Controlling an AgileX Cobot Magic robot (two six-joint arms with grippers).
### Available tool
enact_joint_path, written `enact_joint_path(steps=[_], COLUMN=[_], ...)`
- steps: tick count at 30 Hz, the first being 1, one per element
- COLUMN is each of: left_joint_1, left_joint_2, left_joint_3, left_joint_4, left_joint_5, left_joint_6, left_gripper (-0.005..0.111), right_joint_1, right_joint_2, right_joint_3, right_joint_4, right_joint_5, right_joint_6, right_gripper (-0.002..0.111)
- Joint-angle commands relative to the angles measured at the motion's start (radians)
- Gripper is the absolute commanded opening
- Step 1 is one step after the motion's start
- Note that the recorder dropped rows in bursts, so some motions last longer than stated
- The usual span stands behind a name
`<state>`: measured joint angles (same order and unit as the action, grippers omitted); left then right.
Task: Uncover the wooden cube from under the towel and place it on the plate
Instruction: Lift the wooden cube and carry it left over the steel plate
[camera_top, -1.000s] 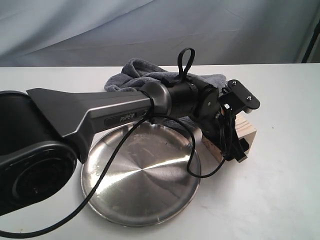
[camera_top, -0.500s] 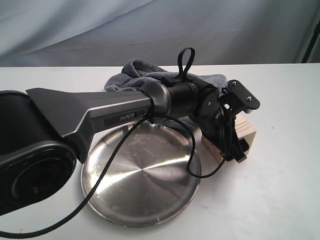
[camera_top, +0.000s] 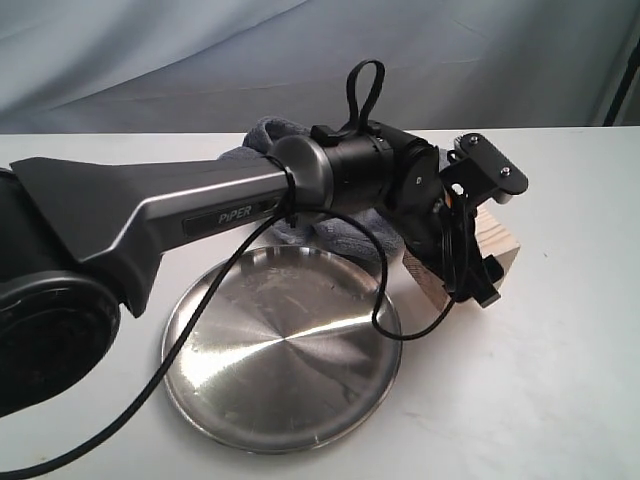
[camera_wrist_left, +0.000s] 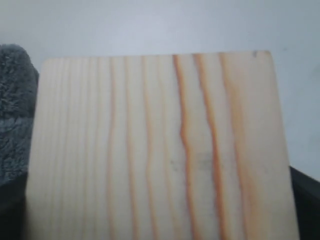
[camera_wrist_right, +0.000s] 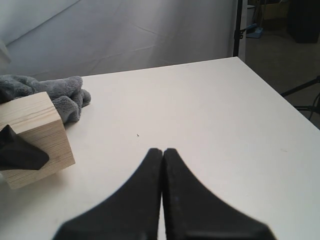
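Round shiny stainless-steel plate (camera_top: 285, 365): shallow, fine scratches, flat on white worktop (camera_top: 560, 380). Pale wooden cube (camera_top: 500, 245): orange grain lines, uncovered, tilted, just beside the plate's right rim, not on it. Fluffy blue-grey towel (camera_top: 335, 235): bunched behind the plate, near the cube.

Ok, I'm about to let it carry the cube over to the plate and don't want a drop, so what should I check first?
1. Wooden cube free of the towel: ok, the towel lies beside it.
2. Left claw shut on the cube: ok, a finger presses its side.
3. Cube lifted off the table: cannot tell.
4. Plate bare for landing: ok.
5. Right claw out of the way: ok, shut, not near the plate.
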<state>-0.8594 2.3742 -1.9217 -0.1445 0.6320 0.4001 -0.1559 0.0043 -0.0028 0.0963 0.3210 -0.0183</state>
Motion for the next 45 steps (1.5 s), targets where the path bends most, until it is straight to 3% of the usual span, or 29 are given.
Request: enact_joint_path(steps=[1,10,12,13,16,21,29,39,45], left_joint_1=[0.0,0.0,0.0,0.006,0.049,0.119,0.162,0.162,0.162], left_joint_2=[-0.036,-0.106,-0.116,-0.124,-0.141,-0.2,-0.362,-0.574,-0.633], left_joint_3=[-0.003,-0.003,-0.003,-0.003,-0.003,0.043,0.316,0.65,0.791], left_joint_4=[-0.001,0.015,0.089,0.138,0.1,0.027,0.029,-0.018,-0.024], left_joint_5=[-0.025,-0.003,0.029,0.074,0.168,0.187,0.021,-0.2,-0.255], left_joint_6=[-0.006,-0.099,-0.184,-0.233,-0.246,-0.242,-0.242,-0.244,-0.244], left_gripper=[0.0,0.0,0.0,0.0,0.0,0.0,0.0,0.0,0.0], right_joint_1=[-0.004,-0.004,-0.004,-0.004,-0.004,-0.004,-0.004,-0.004,-0.004], right_joint_2=[-0.004,-0.004,-0.004,-0.004,-0.004,-0.004,-0.004,-0.004,-0.004], right_joint_3=[0.003,0.003,0.003,0.003,0.003,0.003,0.003,0.003,0.003], right_joint_4=[0.003,0.003,0.003,0.003,0.003,0.003,0.003,0.003,0.003], right_joint_5=[-0.002,-0.002,-0.002,-0.002,-0.002,-0.002,-0.002,-0.002,-0.002], right_joint_6=[-0.001,-0.001,-0.001,-0.001,-0.001,-0.001,-0.001,-0.001,-0.001], right_gripper=[0.0,0.0,0.0,0.0,0.0,0.0,0.0,0.0,0.0])
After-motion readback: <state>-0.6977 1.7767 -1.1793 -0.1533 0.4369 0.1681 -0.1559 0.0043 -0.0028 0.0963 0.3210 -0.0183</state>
